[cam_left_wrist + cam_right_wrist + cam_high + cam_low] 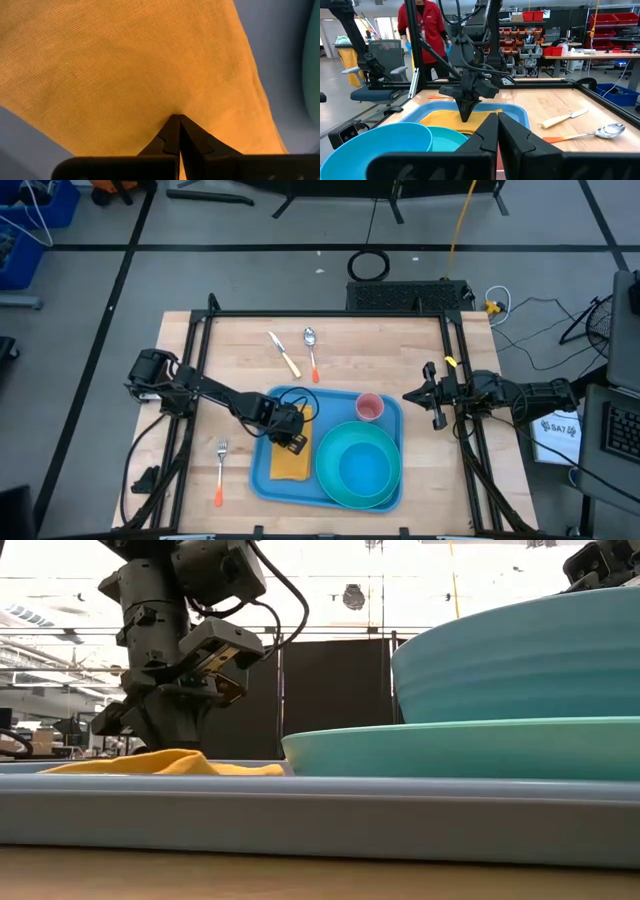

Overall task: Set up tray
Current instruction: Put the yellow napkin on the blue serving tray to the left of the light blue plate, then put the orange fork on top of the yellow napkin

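Note:
The blue tray (262, 472) lies on the wooden table. On its left half lies a yellow napkin (290, 464); on its right half stand a turquoise bowl (365, 470) on a turquoise plate (450, 748) and a pink cup (370, 407). My left gripper (293, 442) points steeply down at the napkin's middle and is shut on it. My right gripper (412, 395) waits, shut and level, above the table's right edge, touching nothing. My left gripper comes from above, slanting, and its shut fingertips (178, 119) meet the yellow napkin (165, 95) near its middle. The cloth creases faintly toward the tips and rises in a low hump (172, 757) there. The rest of it lies on the tray. One layer or several, I cannot tell.
A fork with an orange handle (220, 470) lies on the table left of the tray. A knife (283, 352) and a spoon (312, 350) lie beyond the tray's far edge. A person in red (422, 30) stands beyond the table's left side.

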`<act>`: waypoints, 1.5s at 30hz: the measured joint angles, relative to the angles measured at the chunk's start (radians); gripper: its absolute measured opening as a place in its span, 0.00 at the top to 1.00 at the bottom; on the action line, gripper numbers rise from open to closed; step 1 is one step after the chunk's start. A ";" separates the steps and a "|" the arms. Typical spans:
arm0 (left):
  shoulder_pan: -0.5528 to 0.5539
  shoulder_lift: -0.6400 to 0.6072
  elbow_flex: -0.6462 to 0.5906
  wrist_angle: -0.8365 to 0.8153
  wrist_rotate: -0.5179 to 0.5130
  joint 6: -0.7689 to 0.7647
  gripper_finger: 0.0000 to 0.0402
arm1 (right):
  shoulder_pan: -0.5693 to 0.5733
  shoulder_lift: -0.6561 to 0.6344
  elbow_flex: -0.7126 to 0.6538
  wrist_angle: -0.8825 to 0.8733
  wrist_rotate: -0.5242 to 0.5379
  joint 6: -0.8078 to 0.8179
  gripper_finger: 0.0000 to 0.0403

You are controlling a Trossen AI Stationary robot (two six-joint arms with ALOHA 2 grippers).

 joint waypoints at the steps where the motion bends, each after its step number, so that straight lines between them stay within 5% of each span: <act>1: 0.001 0.000 0.000 -0.001 0.000 0.003 1.00 | 0.000 0.000 0.000 0.000 0.000 0.000 0.99; 8: -0.002 -0.023 -0.006 0.026 0.005 0.051 0.99 | 0.000 0.000 0.000 0.000 0.000 0.000 0.99; 13: -0.043 -0.171 0.045 -0.109 -0.151 0.046 1.00 | 0.000 0.003 0.000 -0.006 0.000 0.000 0.99; 17: -0.110 -0.257 0.095 -0.265 -0.191 -0.185 0.99 | 0.000 0.014 0.000 -0.006 -0.003 0.007 0.99; 22: -0.239 -0.249 0.153 -0.490 -0.068 -0.511 0.99 | 0.000 0.023 0.000 -0.006 0.000 -0.002 0.99; 32: -0.423 -0.159 0.138 -0.501 -0.132 -1.096 0.99 | 0.000 0.026 0.000 0.002 0.002 -0.012 0.99; 45: -0.439 -0.111 0.138 -0.616 0.077 -1.132 1.00 | 0.000 0.030 0.000 -0.021 0.001 -0.012 0.99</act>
